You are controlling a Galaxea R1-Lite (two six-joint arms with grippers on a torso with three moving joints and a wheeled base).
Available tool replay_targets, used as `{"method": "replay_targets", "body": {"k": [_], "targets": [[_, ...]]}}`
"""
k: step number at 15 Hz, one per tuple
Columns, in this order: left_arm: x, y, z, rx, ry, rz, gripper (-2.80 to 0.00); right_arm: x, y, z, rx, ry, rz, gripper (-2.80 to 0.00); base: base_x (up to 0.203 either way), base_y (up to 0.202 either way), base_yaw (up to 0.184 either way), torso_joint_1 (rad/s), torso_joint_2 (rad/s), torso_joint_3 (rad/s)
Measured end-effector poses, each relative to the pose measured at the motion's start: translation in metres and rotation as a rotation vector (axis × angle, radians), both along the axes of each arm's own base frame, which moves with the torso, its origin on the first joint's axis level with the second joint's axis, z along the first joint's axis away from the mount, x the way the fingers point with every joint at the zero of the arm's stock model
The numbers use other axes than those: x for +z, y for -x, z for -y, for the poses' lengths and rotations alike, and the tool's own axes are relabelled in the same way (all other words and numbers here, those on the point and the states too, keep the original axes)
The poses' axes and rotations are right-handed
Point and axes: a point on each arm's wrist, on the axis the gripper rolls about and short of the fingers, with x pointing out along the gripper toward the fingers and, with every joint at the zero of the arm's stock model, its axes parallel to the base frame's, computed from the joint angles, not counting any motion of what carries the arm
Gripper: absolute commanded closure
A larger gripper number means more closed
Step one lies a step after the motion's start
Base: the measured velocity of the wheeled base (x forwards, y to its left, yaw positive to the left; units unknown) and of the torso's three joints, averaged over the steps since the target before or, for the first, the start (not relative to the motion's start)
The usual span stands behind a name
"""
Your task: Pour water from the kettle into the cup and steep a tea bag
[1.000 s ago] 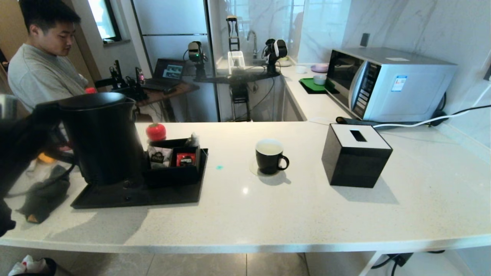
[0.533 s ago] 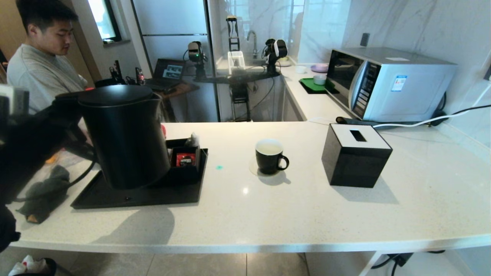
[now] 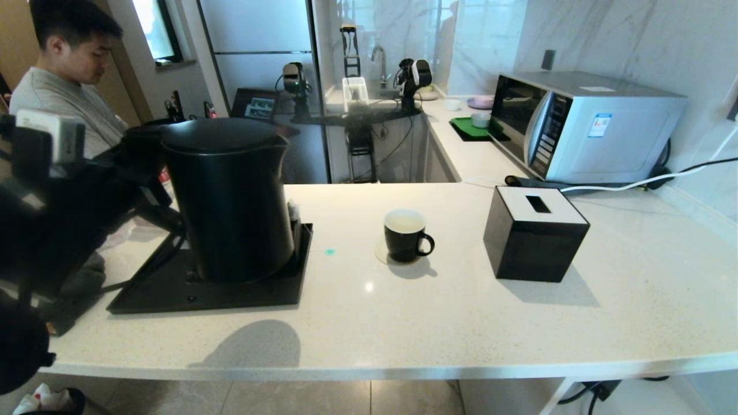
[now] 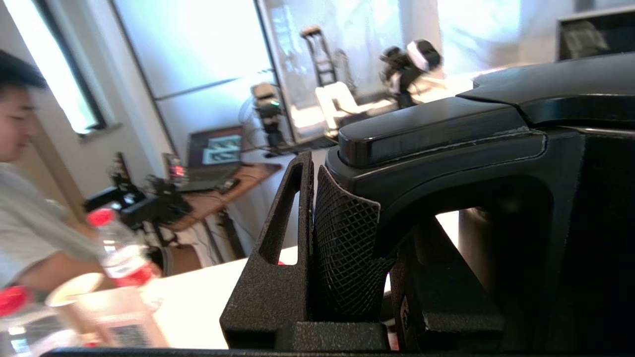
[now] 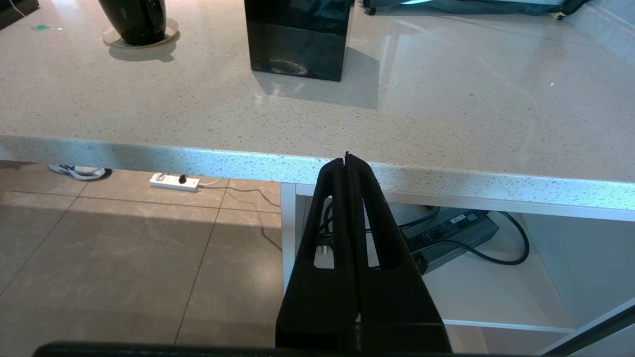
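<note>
Tall black kettle (image 3: 230, 199) upright, lifted above its tray; black mug (image 3: 405, 235) stands well right

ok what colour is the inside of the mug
White inside, black outside; the mug shows this best in the head view.

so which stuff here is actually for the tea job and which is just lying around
For the job:
- kettle, held at its handle by the left gripper
- cup on the counter
- black tray under the kettle

Just lying about:
- tissue box
- microwave
- red-capped bottles
- right gripper, parked below the counter edge
</note>
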Motion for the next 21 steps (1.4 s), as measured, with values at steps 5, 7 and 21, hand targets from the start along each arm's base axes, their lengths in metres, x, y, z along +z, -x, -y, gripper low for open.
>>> {"method": "replay_targets", "body": {"k": [5, 7, 21], "targets": [[-0.004, -0.001, 0.057, 0.025, -0.001, -0.069, 0.00, 0.000, 0.000, 0.000, 0.000, 0.000, 0.000, 0.00, 0.000, 0.000, 0.000, 0.000, 0.00, 0.000], [-0.004, -0.005, 0.077, 0.065, -0.009, -0.089, 0.00, 0.000, 0.000, 0.000, 0.000, 0.000, 0.000, 0.00, 0.000, 0.000, 0.000, 0.000, 0.00, 0.000], [-0.023, -0.043, 0.134, 0.164, -0.134, -0.206, 0.00, 0.000, 0.000, 0.000, 0.000, 0.000, 0.000, 0.00, 0.000, 0.000, 0.000, 0.000, 0.00, 0.000]]}}
